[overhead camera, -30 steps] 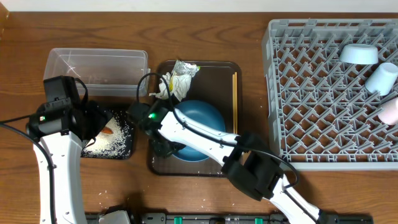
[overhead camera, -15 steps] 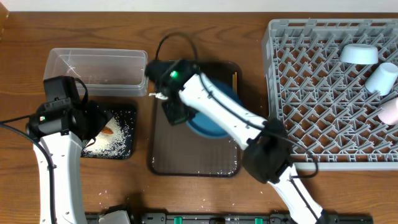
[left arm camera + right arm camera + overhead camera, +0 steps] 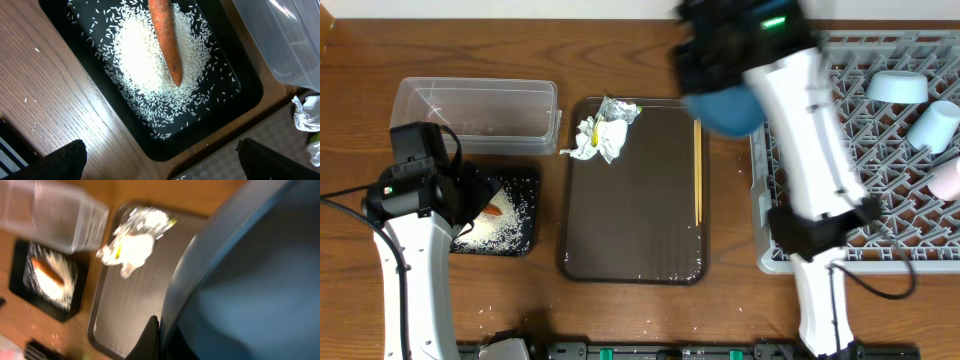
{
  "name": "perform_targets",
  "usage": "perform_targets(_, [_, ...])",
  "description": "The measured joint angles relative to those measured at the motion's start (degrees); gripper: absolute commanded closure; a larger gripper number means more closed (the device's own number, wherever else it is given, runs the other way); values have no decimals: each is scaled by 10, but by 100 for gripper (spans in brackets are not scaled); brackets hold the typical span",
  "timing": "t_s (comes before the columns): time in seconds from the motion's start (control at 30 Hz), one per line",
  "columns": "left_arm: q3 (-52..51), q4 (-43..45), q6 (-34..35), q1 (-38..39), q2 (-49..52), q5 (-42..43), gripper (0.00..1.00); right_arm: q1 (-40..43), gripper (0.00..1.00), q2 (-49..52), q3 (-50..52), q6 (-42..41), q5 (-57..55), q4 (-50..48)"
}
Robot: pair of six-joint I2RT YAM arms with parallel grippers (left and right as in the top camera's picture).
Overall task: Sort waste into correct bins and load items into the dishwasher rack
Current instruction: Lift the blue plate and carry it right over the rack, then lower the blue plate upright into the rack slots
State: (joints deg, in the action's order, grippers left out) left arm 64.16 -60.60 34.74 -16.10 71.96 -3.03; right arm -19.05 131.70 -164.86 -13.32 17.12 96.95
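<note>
Dark blue bowl point(image 3: 725, 108), rim pinched in right hand point(image 3: 156, 335), beside grey rack point(image 3: 900, 200)

I read the bench point(image 3: 620, 40) as grained, lightly sheened wood; the tub point(image 3: 480, 110) is clear glossy plastic; the black tray point(image 3: 220, 117) is shiny under matt rice point(image 3: 145, 60) and a dull-skinned carrot point(image 3: 165, 35); the brown tray point(image 3: 630, 210) is finely textured; the wrapper point(image 3: 618, 108) is crinkled foil; the tissue point(image 3: 595, 140) is soft paper; the chopsticks point(image 3: 698, 170) are bare wood; the rack point(image 3: 890, 200) is matt grey plastic; the dark blue bowl point(image 3: 725, 108) is smooth satin.
</note>
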Motion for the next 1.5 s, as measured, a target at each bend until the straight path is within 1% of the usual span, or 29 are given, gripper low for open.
perform_targets(0.1, [0,0,0,0,0,0,2,93,99,-2,-1,42,73,1])
perform_targets(0.2, [0,0,0,0,0,0,1,161,99,-2,8,97,161,1])
perform_targets(0.33, [0,0,0,0,0,0,2,223,99,-2,39,170,281,1])
perform_targets(0.5, [0,0,0,0,0,0,2,253,99,-2,111,238,381,2])
perform_targets(0.8, [0,0,0,0,0,0,2,270,99,-2,255,346,499,-9])
perform_targets(0.97, [0,0,0,0,0,0,2,289,99,-2,281,372,534,-1])
perform_targets(1.23, [0,0,0,0,0,0,2,328,99,-7,288,369,541,3])
perform_targets(1.37, [0,0,0,0,0,0,2,343,99,-36,292,358,532,2])
perform_targets(1.5, [0,0,0,0,0,0,1,365,99,-92,293,334,512,2])
